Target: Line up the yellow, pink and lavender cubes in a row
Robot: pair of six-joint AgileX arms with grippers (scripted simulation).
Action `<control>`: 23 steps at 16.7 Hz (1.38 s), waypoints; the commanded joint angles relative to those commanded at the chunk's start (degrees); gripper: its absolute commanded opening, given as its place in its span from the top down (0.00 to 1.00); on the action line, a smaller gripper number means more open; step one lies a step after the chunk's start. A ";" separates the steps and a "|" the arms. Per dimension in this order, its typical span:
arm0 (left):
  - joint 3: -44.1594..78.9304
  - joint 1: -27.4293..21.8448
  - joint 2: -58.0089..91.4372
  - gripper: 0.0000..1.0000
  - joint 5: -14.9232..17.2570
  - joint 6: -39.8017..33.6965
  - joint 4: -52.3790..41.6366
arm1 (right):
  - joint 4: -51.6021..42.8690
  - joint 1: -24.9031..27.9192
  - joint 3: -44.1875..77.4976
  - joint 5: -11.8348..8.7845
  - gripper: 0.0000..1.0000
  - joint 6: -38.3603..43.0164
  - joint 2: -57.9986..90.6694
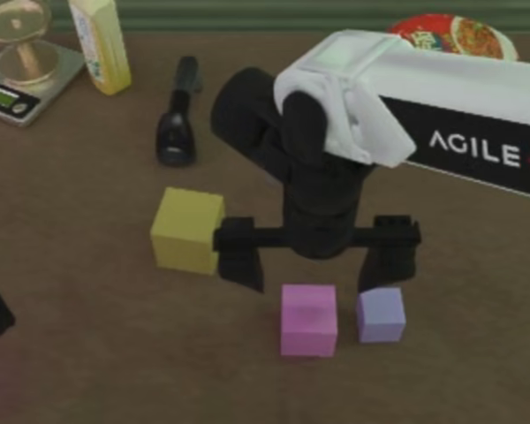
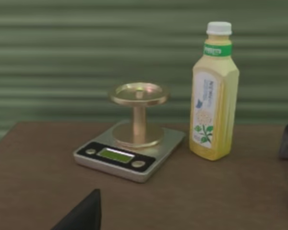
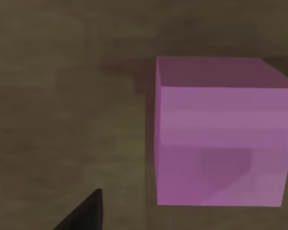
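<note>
Brown bench (image 1: 88,353) carries the pink cube (image 1: 308,320) as landmark, lavender cube (image 1: 381,314) just beside it, yellow cube (image 1: 187,229) apart toward the scale, while the right end effector (image 1: 316,265), spread wide and empty, hovers just behind the pink cube.

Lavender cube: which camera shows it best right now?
The top view. The lavender cube sits in full sight there, close beside the pink cube, just below one finger of the open right gripper. The right wrist view shows only the pink cube; the left wrist view shows neither.
</note>
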 joint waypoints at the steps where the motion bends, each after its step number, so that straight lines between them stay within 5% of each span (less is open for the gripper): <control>1: 0.48 -0.16 0.48 0.00 0.02 -0.08 -0.36 | 0.39 -0.19 -0.35 0.13 0.00 -0.29 -0.55; 7: 14.49 -3.98 15.13 0.00 0.10 -2.21 -10.02 | 8.26 -5.82 -11.56 3.08 0.00 -7.36 -15.37; 14: 45.61 -11.84 54.43 0.00 -0.11 -6.59 -31.27 | 23.07 -19.48 -42.63 6.37 0.00 -22.67 -46.08; 23: 83.94 -22.52 101.43 0.00 0.19 -12.06 -58.60 | 48.06 -37.48 -82.61 3.18 0.00 -40.31 -91.87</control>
